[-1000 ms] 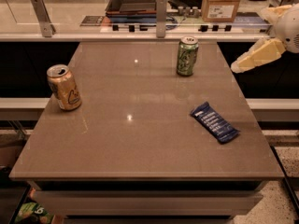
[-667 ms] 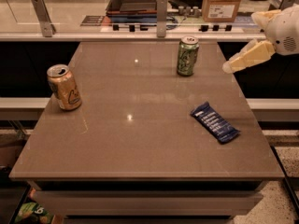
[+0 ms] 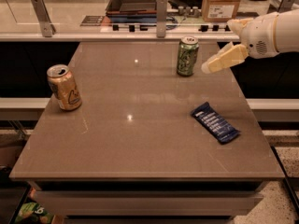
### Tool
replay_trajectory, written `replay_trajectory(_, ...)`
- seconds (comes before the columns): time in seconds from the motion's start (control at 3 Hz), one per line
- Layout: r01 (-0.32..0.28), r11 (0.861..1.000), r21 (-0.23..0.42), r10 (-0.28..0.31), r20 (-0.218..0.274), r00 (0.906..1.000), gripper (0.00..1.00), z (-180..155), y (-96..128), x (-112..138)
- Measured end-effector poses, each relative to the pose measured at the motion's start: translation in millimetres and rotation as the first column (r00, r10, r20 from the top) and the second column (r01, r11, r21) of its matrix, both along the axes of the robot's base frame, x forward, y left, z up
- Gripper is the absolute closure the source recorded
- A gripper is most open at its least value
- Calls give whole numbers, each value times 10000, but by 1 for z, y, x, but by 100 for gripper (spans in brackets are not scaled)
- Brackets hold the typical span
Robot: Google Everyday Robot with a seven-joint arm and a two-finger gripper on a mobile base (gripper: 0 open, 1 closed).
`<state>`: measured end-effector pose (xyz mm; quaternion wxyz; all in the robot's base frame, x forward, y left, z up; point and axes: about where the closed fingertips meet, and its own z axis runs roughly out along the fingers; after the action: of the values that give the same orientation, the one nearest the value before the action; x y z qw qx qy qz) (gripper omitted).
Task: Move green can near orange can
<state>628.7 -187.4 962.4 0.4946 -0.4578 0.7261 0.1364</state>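
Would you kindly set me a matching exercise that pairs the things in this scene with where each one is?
Things:
1. green can
2. orange can
3. blue wrapped bar
4. gripper

Places:
A. standing near the left edge of the table
B. lying flat on the right side, toward the front
C. just right of the green can, not touching it
D. standing upright at the far side, right of centre

Pairs: 1-D, 2-A, 3-B, 4-C
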Motion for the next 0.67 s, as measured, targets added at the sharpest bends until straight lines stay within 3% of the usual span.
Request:
replay_trajectory(0.33, -15, 9998, 219, 18, -155, 9999, 0, -15, 21, 12)
replay_trajectory(0.67, 134, 9983, 565, -135, 17, 9999, 0, -32, 32, 30)
